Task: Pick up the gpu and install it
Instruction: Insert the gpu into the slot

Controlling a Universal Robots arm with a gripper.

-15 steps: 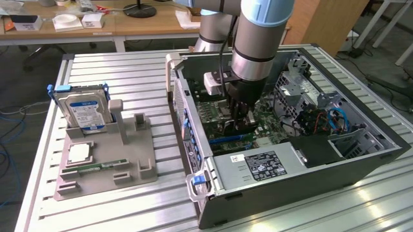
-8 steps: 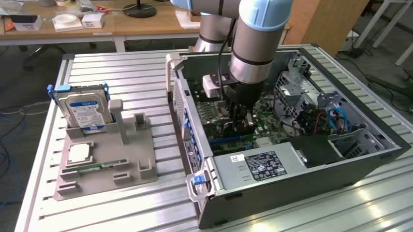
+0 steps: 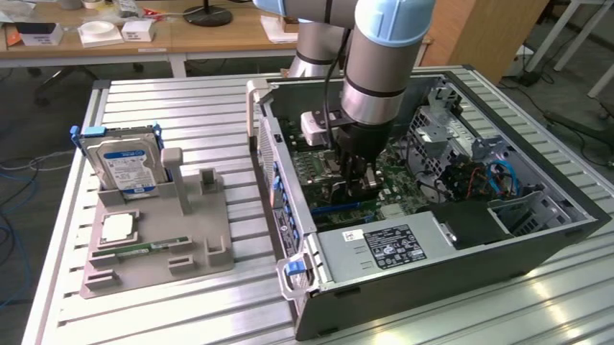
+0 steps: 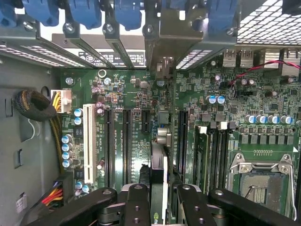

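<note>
I hold the gpu [image 4: 158, 172] edge-on, so its fan face is hidden from me and I see just a thin strip of it. My fingers [image 4: 136, 207] cover its sides, and the wrist picture's edge cuts off both them and the card. In the exterior view my arm [image 3: 384, 65] runs out of frame and hides part of the motherboard [image 3: 398, 183]. The print on the power supply label [image 3: 389, 246] and on the hard drive [image 3: 123, 167], at the exterior view's left, is too small to read.

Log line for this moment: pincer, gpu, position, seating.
pincer: shut on gpu | position: card edge-on over motherboard slots, inside open computer case | seating: cannot tell
</note>
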